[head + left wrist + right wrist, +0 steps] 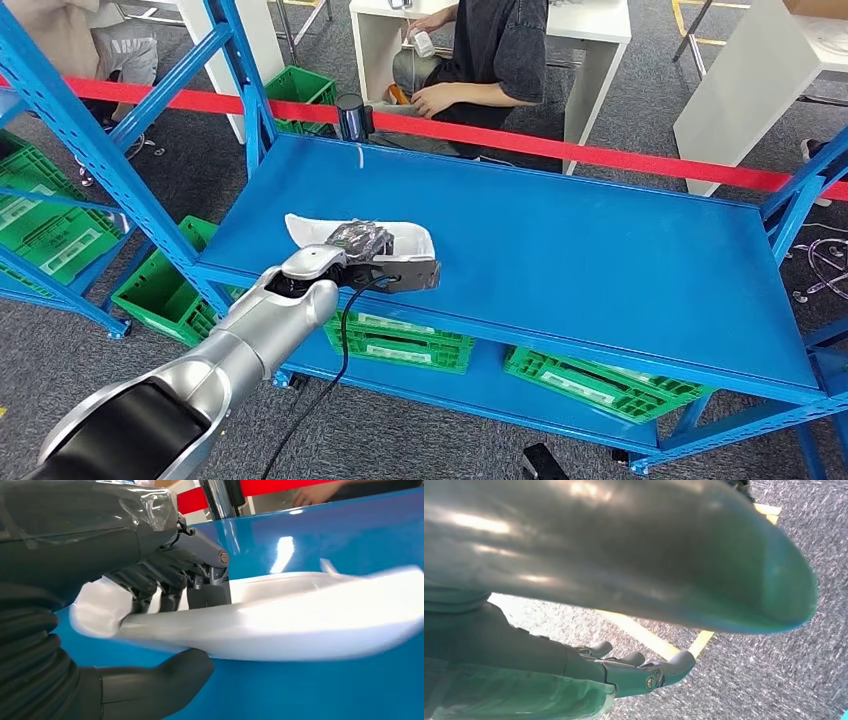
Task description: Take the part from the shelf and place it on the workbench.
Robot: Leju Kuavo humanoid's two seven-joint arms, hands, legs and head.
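The blue shelf [600, 240] carries the white part [410, 238] near its front edge. The left hand [362, 243] clasps it, fingers above, thumb beneath. Lifting and carrying remain. The right hand [634, 672] hangs empty, fingers loosely apart.

The part [345, 236] lies on the shelf [560, 250] near its near-left edge, with my left hand [365, 255] on its near side. Crates [400, 342] sit on the level below. A person [490, 55] sits beyond the far edge.
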